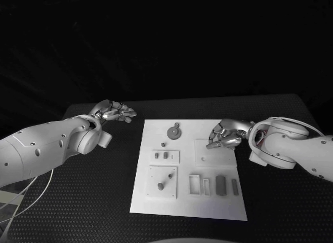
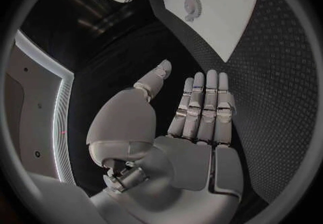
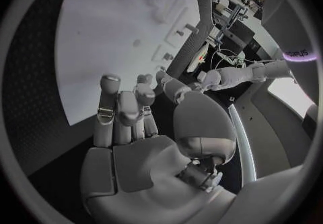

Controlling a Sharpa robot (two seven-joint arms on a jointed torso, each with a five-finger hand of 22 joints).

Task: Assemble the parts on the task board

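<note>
A white rectangular task board (image 1: pixel 223 202) lies in the middle of the black table (image 1: pixel 86 202), its long axis running away from the robot. A round grey gear-like part (image 1: pixel 174 132) lies near its far end. The left hand (image 1: pixel 114 112) hovers over bare table beside the board's far left corner, fingers straight and holding nothing. The right hand (image 1: pixel 226 135) hovers over the board's right edge, fingers loosely curled and empty.

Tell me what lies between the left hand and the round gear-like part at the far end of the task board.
Nothing: in the head view, bare black table and blank task board separate the left hand from the gear-like part.
</note>
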